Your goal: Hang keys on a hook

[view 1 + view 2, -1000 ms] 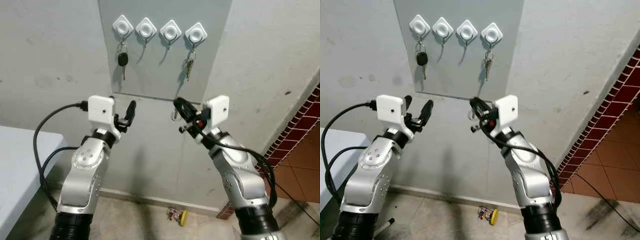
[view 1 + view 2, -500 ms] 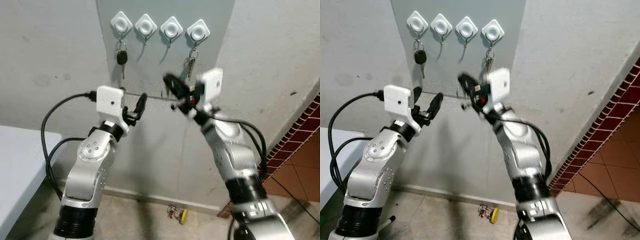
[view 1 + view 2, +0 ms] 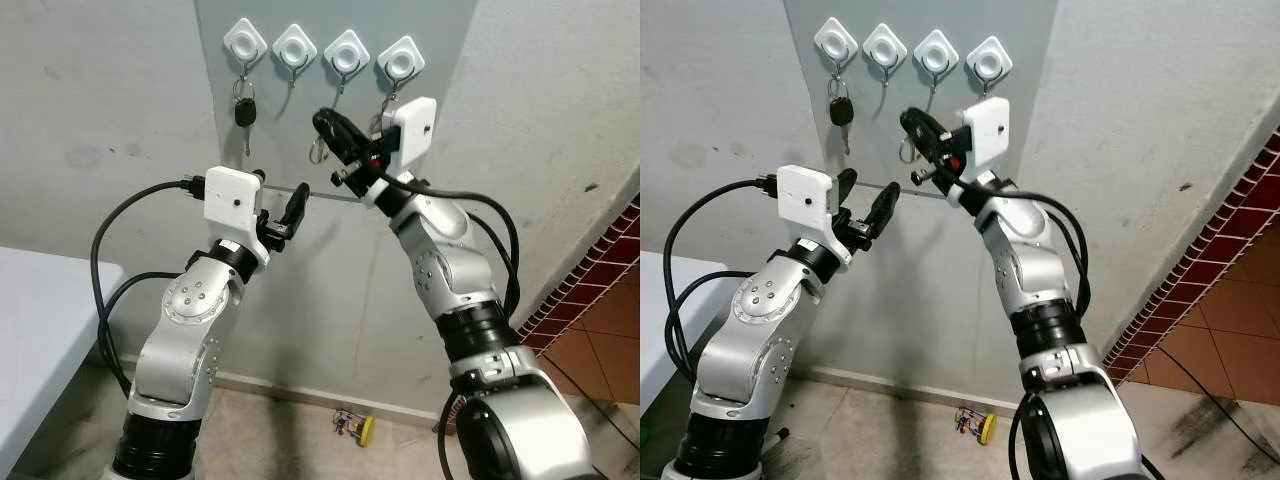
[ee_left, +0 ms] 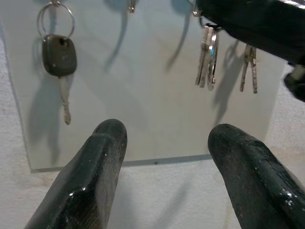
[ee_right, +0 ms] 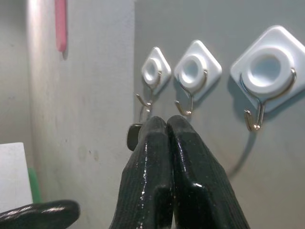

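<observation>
My right gripper (image 3: 330,128), fingers pressed together, pinches a silver key ring with keys (image 3: 318,152) just below the two middle white diamond-shaped wall hooks (image 3: 347,53) on the grey panel (image 3: 300,130). My left gripper (image 3: 292,207) hovers lower, fingers spread apart and holding nothing.

Left gripper (image 4: 164,157): two black fingers (image 4: 90,181) spread well apart, pointing at a wall-mounted grey panel (image 4: 143,95)

Grey panel: flat, pale, its lower edge running just beyond the fingertips, rough white wall (image 4: 157,195) below that edge

Black-headed key (image 4: 59,59): hangs on a metal ring near one side edge of the panel, silver blade pointing down, shadow cast on the panel beside it

Bunch of silver keys (image 4: 207,57): hangs in front of the panel toward its other side, held from above by a black gripper (image 4: 257,24) that crosses that corner

Second pair of silver keys (image 4: 249,67): hangs against the panel just beside the bunch, nearer the side edge
</observation>
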You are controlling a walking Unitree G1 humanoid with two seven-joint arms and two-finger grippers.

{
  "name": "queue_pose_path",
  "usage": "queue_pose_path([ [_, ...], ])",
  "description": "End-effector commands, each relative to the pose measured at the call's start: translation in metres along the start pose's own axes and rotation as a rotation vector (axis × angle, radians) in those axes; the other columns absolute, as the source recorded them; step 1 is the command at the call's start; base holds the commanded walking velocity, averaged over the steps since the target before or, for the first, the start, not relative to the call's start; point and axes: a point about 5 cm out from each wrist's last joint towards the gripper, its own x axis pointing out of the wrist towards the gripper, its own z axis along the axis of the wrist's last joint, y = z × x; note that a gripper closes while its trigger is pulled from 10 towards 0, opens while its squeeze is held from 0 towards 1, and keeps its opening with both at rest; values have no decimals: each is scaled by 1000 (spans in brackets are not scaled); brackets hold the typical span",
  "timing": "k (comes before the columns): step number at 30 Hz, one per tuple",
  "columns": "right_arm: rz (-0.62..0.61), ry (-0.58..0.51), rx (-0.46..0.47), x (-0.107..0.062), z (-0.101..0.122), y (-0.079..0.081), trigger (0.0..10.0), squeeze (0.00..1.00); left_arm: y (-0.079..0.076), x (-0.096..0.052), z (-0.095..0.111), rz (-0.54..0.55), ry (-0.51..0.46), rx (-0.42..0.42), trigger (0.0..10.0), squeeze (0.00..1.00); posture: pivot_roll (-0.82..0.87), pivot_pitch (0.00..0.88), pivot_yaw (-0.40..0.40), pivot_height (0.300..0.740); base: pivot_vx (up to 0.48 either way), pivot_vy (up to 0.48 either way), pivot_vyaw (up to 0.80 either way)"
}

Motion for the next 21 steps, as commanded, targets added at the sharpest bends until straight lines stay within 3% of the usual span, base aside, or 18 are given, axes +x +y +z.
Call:
queue_pose_path([
  [1, 8, -23, -12, 5, 7, -3, 10000, 0, -4, -1, 3, -12, -7, 2, 10000, 0, -90, 34, -31, 740, 0, 0, 0],
  [21, 33, -65, 23, 34, 27, -13, 10000, 0, -10, -1, 6, -31, -5, -25, 10000, 0, -81, 50, -35, 740, 0, 0, 0],
])
